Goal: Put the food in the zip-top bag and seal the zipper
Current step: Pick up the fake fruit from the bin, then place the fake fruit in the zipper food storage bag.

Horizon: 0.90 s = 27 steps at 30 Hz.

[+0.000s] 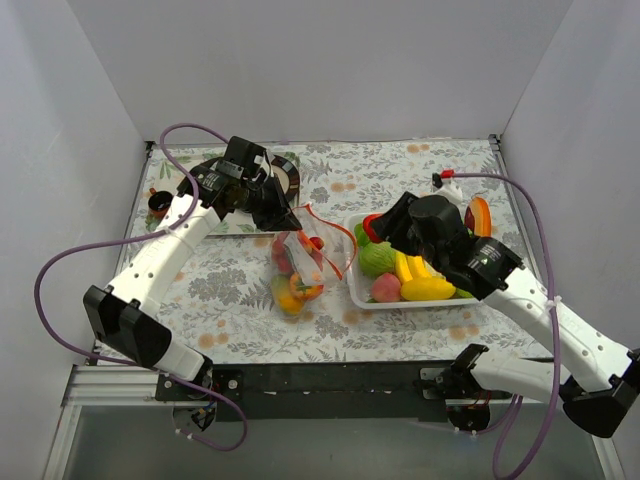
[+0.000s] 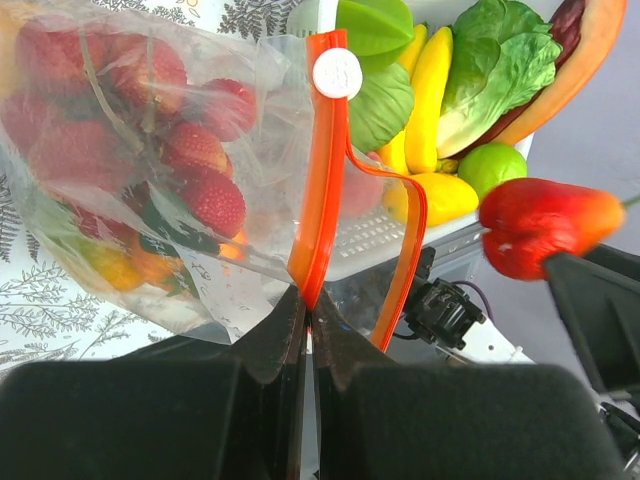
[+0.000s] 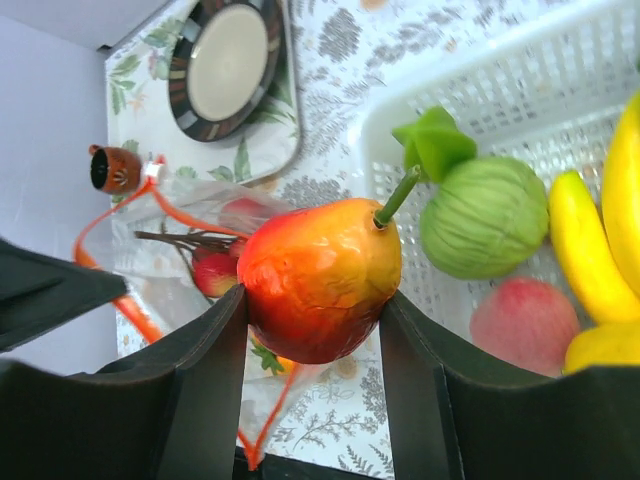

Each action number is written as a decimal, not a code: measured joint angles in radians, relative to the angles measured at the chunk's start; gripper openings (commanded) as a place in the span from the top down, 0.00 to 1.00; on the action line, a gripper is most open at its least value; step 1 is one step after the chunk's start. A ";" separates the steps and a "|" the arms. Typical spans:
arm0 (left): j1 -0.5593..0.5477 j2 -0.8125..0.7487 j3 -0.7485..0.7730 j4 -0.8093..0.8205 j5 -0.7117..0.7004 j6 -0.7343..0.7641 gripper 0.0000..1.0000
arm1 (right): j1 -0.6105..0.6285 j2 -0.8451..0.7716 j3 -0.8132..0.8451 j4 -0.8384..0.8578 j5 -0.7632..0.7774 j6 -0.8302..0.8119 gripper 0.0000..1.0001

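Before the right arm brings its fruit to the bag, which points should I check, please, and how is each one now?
1. Does the right gripper hold the red-orange fruit? Jaws press both its sides: ok.
2. Does the left gripper hold the zipper? Jaws pinch the strip: ok.
3. Is the zip-top bag mouth wide enough? The strips part in a loop, but: cannot tell.
4. Is the fruit above the mouth? It hangs at the white basket left edge, beside the bag: not ok.
5. Is there room beside the strawberries inside? Cannot tell.
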 measured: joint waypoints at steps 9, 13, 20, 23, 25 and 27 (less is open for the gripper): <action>0.000 0.012 0.013 -0.002 0.003 -0.003 1.00 | 0.053 0.211 0.190 0.046 -0.096 -0.220 0.99; 0.000 0.013 0.022 -0.009 0.002 -0.003 1.00 | 0.111 0.264 0.195 0.046 -0.115 -0.260 0.95; -0.001 0.023 0.044 -0.018 -0.003 -0.003 1.00 | 0.175 0.294 0.208 0.046 -0.130 -0.303 0.66; -0.001 0.029 0.047 -0.018 -0.004 -0.003 1.00 | 0.179 0.304 0.208 0.045 -0.133 -0.316 0.39; -0.001 0.029 0.048 -0.020 -0.004 -0.003 1.00 | 0.179 0.305 0.208 0.045 -0.134 -0.330 0.32; -0.001 0.029 0.051 -0.022 -0.004 -0.003 1.00 | 0.179 0.306 0.208 0.045 -0.136 -0.343 0.27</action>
